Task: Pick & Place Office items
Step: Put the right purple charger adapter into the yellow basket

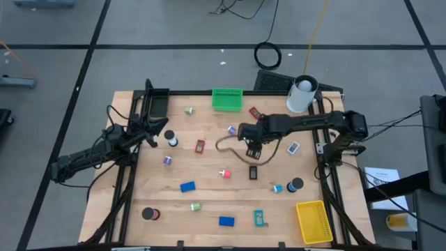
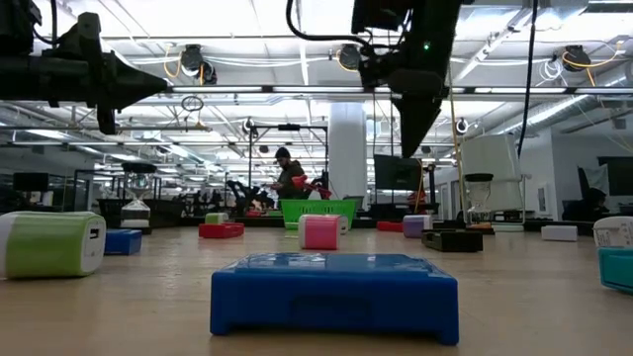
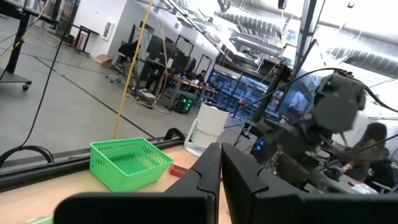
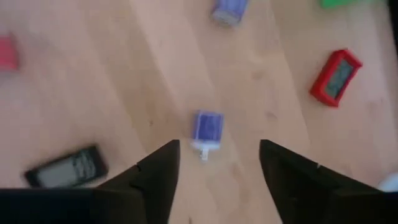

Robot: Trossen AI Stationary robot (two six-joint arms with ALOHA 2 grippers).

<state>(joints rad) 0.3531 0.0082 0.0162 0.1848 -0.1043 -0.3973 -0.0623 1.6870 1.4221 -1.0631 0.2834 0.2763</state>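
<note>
Small office items lie scattered on the wooden table (image 1: 209,188). A purple clip (image 4: 207,129) lies flat on the wood. My right gripper (image 4: 217,155) hangs above it, open and pointing steeply down, with one finger on either side of the clip in the wrist view and nothing touching it. In the high view this gripper (image 1: 251,150) is at mid-table. A red block (image 4: 336,78) and a black flat item (image 4: 65,168) lie near the clip. My left gripper (image 3: 221,171) is shut and holds nothing, raised at the table's left (image 1: 159,130).
A green bin (image 1: 226,99) stands at the far edge, a black bin (image 1: 157,103) at the far left and a yellow bin (image 1: 313,222) at the near right. A white cylinder (image 1: 303,94) stands far right. A blue block (image 2: 334,297) lies close to the low camera.
</note>
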